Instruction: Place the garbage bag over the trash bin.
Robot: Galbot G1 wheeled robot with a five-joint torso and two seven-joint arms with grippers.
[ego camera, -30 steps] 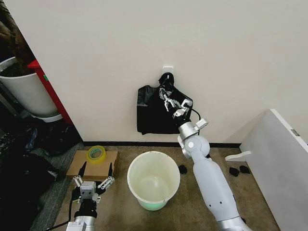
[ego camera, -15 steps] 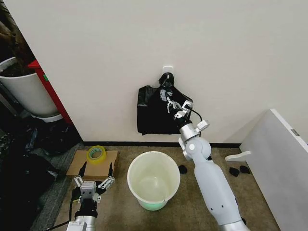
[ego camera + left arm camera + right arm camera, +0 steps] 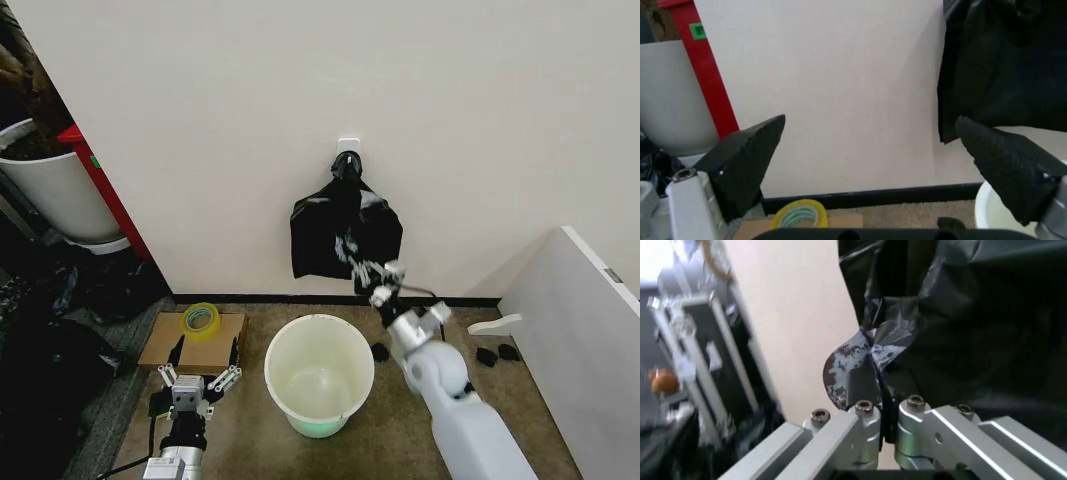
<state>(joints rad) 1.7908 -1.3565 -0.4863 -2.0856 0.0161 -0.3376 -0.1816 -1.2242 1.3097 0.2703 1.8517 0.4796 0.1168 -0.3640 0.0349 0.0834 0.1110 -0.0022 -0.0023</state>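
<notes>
- Right now the garbage bag point(image 3: 345, 232) hangs against the pale wall point(image 3: 300, 90), bunched at its top on a small hook point(image 3: 347, 157) and billowing out below it, glossy and crinkled.
- Down at the bag's lower right edge, the right gripper point(image 3: 366, 268) has its fingers pinched tight together on a fold of the black plastic; the right wrist view shows the two metal fingers point(image 3: 863, 422) side by side with the film point(image 3: 960, 330) caught between them.
- The right arm point(image 3: 455, 400) rises from the lower right of the head view up to that grip, passing just beside the trash bin point(image 3: 319, 373).
- The trash bin stands upright on the brown floor point(image 3: 250, 420) directly below the hanging bag, mouth open, its pale green base showing through the inside; bag and bin are apart.
- Over on the left, the left gripper point(image 3: 199, 377) is held well above the floor beside the bin, fingers spread wide and holding nothing; the left wrist view shows its two dark pads point(image 3: 750, 160) far apart.
- Just beyond that gripper, a yellow tape roll point(image 3: 200, 319) lies on a flat piece of cardboard point(image 3: 190, 343) by the baseboard.
- At far left, a large white pot point(image 3: 55, 195) stands with a red-edged board point(image 3: 100, 190) against it.
- At right, a white panel point(image 3: 580, 340) leans in from the edge, with small dark scraps point(image 3: 497, 353) on the floor beside it.
</notes>
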